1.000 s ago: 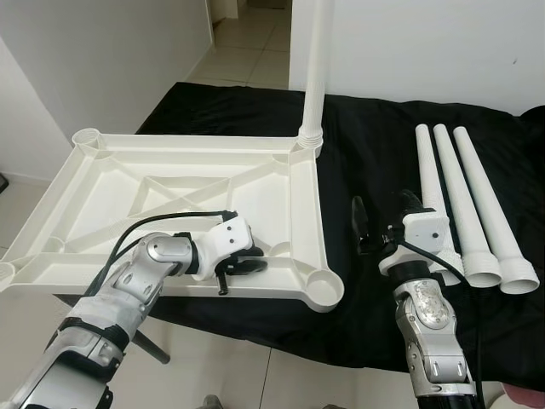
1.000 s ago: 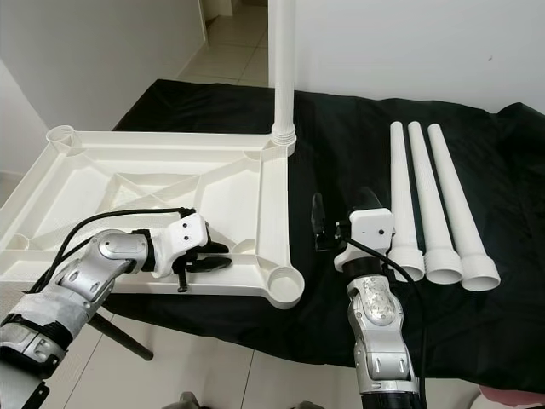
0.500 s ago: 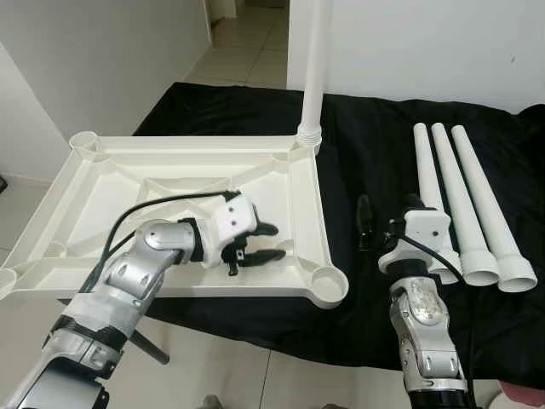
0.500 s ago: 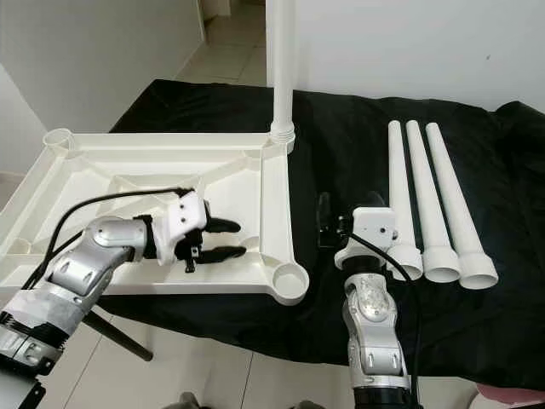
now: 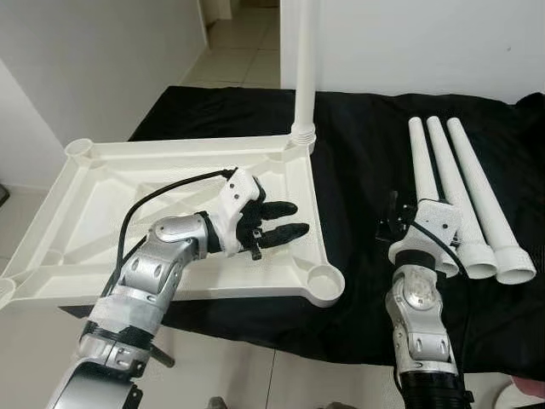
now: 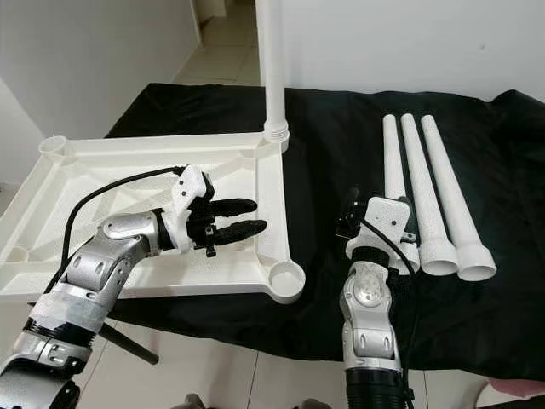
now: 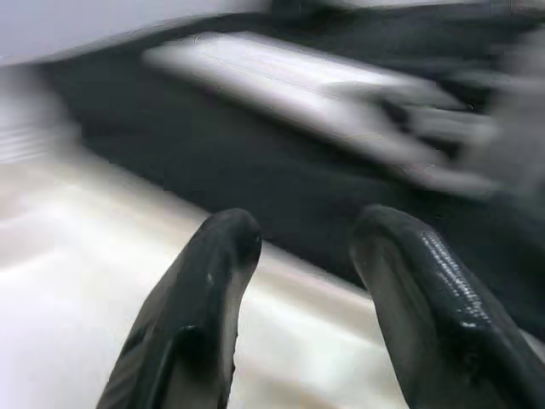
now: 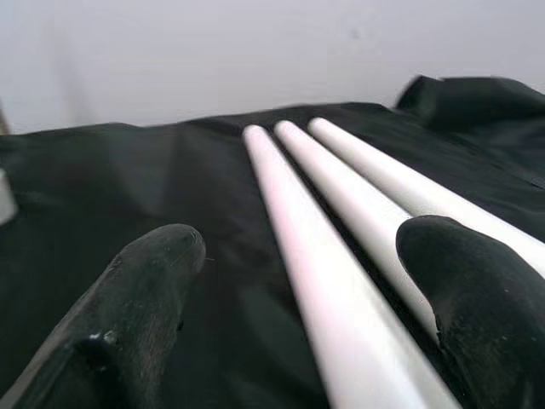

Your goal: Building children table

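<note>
The left tool (image 5: 288, 219) is held open and empty above the upturned white table top (image 5: 102, 200), near its right rim. One leg (image 5: 302, 68) is seen upright in the far corner beyond it. The right tool (image 8: 298, 281) is spread open above the nearest of three loose legs (image 5: 460, 192) on the black cloth (image 5: 358, 170).

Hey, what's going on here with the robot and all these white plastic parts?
A robot is assembling a small table. The tabletop lies upside down on a black cloth, with one leg already standing in a far corner socket. Three loose legs lie side by side on the cloth. The right gripper is open above the nearest one. The left gripper hovers open over the tabletop.
</note>
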Tool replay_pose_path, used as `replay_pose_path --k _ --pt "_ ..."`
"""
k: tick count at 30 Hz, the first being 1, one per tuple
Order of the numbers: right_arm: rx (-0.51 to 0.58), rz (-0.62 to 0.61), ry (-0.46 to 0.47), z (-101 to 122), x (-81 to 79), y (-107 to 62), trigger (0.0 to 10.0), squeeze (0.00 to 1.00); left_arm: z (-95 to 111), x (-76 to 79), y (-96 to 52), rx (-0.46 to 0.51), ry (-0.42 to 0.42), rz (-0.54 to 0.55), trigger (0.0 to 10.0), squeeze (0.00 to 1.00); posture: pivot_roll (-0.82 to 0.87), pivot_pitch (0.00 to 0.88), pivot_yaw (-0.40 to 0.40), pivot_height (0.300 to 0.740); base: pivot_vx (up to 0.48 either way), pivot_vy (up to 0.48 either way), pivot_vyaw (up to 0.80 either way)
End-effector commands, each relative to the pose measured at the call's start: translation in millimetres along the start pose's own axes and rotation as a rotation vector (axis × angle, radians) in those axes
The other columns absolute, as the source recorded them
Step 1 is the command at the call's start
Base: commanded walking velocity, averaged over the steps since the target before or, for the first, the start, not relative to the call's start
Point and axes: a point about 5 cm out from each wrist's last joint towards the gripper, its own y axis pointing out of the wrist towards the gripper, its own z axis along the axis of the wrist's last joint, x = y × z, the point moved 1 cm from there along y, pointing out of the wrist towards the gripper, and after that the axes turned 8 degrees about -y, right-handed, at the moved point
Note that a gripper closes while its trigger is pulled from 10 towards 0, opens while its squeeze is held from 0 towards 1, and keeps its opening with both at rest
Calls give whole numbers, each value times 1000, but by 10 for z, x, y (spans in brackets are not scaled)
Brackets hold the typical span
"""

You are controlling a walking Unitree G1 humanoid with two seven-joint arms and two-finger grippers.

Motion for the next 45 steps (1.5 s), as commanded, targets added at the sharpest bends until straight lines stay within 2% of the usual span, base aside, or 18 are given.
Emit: replay_pose_path --k 1,3,8,9,11,12,15,18,22,27,33,36,43,45 --pt "-23 -17 -7 -47 16 2 10000 0 -14 -81 -40 -1 -24 88 10000 0 -99 22 129 740 0 0 0" --pt "-35 -42 -28 -79 70 8 10000 0 -33 -66 -16 2 -71 105 10000 0 -107 20 137 740 0 0 0" --pt "-37 -53 -42 -86 106 1 10000 0 -41 -6 13 11 -77 112 10000 0 -108 19 133 740 0 0 0" --pt "-29 -50 -52 -76 127 -14 10000 0 -51 113 38 20 -18 68 10000 0 -96 15 92 740 0 0 0" --pt "-29 -50 -52 -76 127 -14 10000 0 -51 113 38 20 -18 68 10000 0 -96 15 92 740 0 0 0" --pt "-5 -24 -99 -65 139 -43 10000 0 -66 218 96 28 60 29 10000 0 -97 20 80 740 0 0 0" --pt "-2 -16 -114 -70 136 -57 10000 0 -69 233 116 32 74 28 10000 0 -102 22 82 740 0 0 0" --pt "-3 -17 -122 -95 173 -113 10000 0 -43 184 162 65 57 88 10000 0 -105 22 83 740 0 0 0" --pt "-27 -19 -110 -136 216 -200 10000 0 -9 148 139 94 -12 173 10000 0 -102 20 88 740 0 0 0" --pt "-56 18 -84 -185 216 -286 10000 0 -3 138 86 107 -31 246 10000 0 -94 19 90 740 0 0 0" --pt "-88 38 -84 -259 249 -321 10000 0 25 149 67 116 -30 245 10000 0 -78 19 90 740 0 0 0" --pt "-132 78 -83 -349 199 -300 10000 0 29 140 66 108 -22 240 10000 0 -79 20 92 740 0 0 0" --pt "-155 123 -63 -405 91 -268 10000 0 27 155 67 97 -15 230 10000 0 -74 18 103 740 0 0 0" --pt "-194 155 -12 -470 17 -250 10000 0 27 169 58 89 -13 228 10000 0 -65 13 106 740 0 0 0"
